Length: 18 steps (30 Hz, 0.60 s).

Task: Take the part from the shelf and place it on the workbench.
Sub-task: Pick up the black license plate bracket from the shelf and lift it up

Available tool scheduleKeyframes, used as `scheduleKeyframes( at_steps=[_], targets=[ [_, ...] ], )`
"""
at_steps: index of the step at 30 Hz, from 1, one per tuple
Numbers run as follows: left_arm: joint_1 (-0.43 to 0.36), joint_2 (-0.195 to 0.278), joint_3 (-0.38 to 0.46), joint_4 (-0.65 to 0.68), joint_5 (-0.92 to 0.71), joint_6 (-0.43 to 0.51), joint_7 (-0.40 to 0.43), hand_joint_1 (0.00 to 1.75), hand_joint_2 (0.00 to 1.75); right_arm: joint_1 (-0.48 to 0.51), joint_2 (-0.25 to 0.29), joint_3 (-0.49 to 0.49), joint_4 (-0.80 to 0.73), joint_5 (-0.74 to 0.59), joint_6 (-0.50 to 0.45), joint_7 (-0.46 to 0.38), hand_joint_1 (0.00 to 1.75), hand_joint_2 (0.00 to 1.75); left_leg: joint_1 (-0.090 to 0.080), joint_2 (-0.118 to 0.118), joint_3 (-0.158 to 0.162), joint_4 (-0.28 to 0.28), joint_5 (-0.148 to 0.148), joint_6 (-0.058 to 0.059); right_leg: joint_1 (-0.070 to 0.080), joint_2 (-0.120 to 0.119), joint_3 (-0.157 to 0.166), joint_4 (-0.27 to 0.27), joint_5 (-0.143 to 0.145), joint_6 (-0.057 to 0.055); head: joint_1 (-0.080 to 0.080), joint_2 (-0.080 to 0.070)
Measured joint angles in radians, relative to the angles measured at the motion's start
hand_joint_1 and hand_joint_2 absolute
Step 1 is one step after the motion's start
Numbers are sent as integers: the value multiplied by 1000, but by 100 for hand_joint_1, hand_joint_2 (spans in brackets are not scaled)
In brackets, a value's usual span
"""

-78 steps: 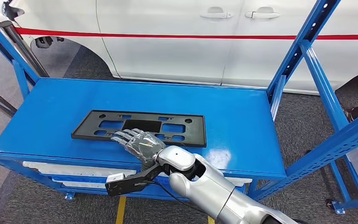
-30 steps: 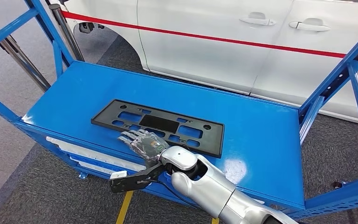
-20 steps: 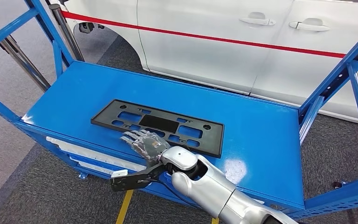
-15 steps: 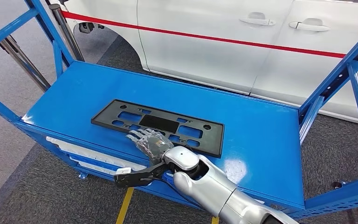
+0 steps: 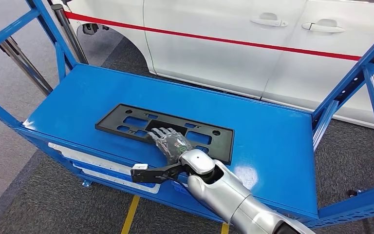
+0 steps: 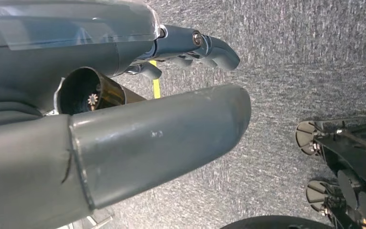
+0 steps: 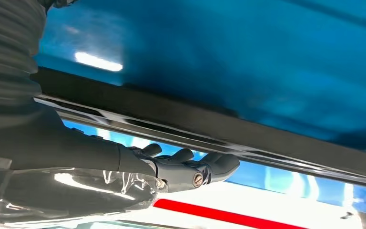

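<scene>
The part is a flat black plate frame (image 5: 224, 142) with several cut-outs, lying on the blue shelf top (image 5: 272, 141). My right hand (image 5: 171, 143) moves palm down just above its near middle, fingers stretched out over the frame and gripping nothing. In the right wrist view the fingers (image 7: 190, 169) lie along the frame's dark edge (image 7: 195, 126). My left hand (image 6: 162, 129) hangs at my side over grey carpet with its fingers apart and nothing in it.
A white car (image 5: 224, 53) with a red stripe stands close behind the shelf. Blue uprights (image 5: 355, 73) rise at the shelf's right end, and more at the left (image 5: 58, 53). White parts (image 5: 92, 163) lie on the level below.
After the earliest frame the camera turned, shifting the whole scene. Over the last second my right hand slid forward and to the right, from the frame's near edge to above its middle.
</scene>
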Motion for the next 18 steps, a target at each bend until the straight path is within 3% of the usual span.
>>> scheduleKeyframes(
  at_steps=[5,9,16,18],
  targets=[
    [2,-10,9,-10,0,-23,7,0,0,-15,-38,-62,68,54,-87,30,0,175,0,0,2,0,0,0,0,0,2,0,0,0,0,0],
    [6,-28,22,-40,0,-52,11,0,0,-19,-102,-143,103,89,-172,71,0,175,-1,-1,4,1,0,1,-1,-1,4,-1,0,0,0,0],
    [13,-68,39,-116,0,-103,11,0,0,-6,-179,-295,115,187,-181,60,2,175,-2,2,8,1,-2,4,-2,3,8,-1,1,2,0,0],
    [12,-78,41,-134,0,-109,10,0,0,9,-189,-330,115,225,-186,75,89,175,-1,2,10,1,-2,4,-2,2,9,-1,0,3,0,0]
  ],
)
